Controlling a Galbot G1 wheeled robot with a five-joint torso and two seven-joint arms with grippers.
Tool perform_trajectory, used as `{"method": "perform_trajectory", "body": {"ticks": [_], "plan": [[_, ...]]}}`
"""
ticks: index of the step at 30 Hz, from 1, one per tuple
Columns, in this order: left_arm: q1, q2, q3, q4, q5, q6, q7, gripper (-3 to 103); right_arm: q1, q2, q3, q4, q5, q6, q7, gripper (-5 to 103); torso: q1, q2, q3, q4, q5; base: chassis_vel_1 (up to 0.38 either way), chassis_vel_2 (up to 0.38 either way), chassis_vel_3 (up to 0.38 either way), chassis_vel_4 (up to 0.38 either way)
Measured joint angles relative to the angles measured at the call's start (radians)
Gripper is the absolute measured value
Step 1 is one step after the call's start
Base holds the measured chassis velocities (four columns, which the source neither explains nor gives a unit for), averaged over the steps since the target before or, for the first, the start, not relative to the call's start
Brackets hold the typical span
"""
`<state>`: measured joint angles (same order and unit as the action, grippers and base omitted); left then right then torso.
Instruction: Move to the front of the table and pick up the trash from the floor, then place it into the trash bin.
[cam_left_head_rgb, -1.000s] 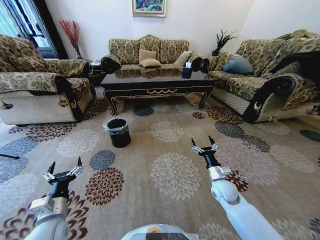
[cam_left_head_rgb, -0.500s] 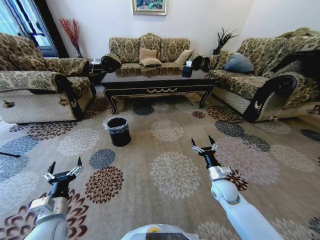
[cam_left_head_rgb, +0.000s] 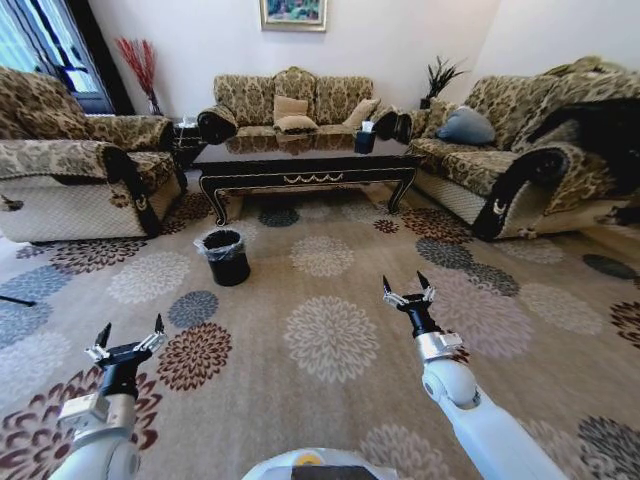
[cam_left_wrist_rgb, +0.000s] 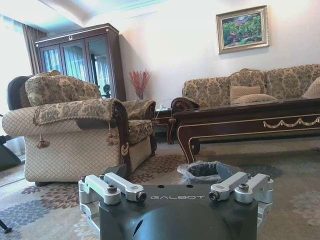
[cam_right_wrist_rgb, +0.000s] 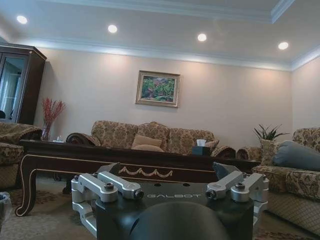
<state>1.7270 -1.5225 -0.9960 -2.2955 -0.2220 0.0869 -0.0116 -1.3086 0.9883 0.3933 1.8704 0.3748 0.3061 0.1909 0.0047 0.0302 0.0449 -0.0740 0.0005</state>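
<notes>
Table (cam_left_head_rgb: 300, 160) ahead, trash bin (cam_left_head_rgb: 225, 257) nr its left leg, both jaws apart

Trash bin (cam_left_head_rgb: 225, 257) before table (cam_left_head_rgb: 300, 170), left.

Both grippers (cam_left_head_rgb: 130, 333) (cam_left_head_rgb: 408, 286) forward, fingers spread.

Glossy dark wood is seen on the table (cam_left_head_rgb: 300, 165), crinkled plastic film lines the matt black trash bin (cam_left_head_rgb: 224, 257), and patterned woven cloth covers the sofas (cam_left_head_rgb: 288, 100) and carpet (cam_left_head_rgb: 330, 330).
</notes>
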Motion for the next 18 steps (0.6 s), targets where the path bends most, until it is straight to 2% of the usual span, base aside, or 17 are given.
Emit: {"method": "perform_trajectory", "body": {"ticks": [7,12,18], "plan": [[0.000,0.000,0.000,0.000,0.000,0.000,0.000,100,0.000,0.000,0.000,0.000,0.000,0.000,0.000,100,0.000,0.000,0.000,0.0006,-0.0009,0.108,-0.032,-0.097,0.035],[0.000,0.000,0.000,0.000,0.000,0.000,0.000,100,0.000,0.000,0.000,0.000,0.000,0.000,0.000,100,0.000,0.000,0.000,0.0001,-0.0004,0.241,-0.134,-0.267,0.166],[0.000,0.000,0.000,0.000,0.000,0.000,0.000,100,0.000,0.000,0.000,0.000,0.000,0.000,0.000,100,0.000,0.000,0.000,0.0002,-0.0002,0.317,-0.237,-0.337,0.222]]}}
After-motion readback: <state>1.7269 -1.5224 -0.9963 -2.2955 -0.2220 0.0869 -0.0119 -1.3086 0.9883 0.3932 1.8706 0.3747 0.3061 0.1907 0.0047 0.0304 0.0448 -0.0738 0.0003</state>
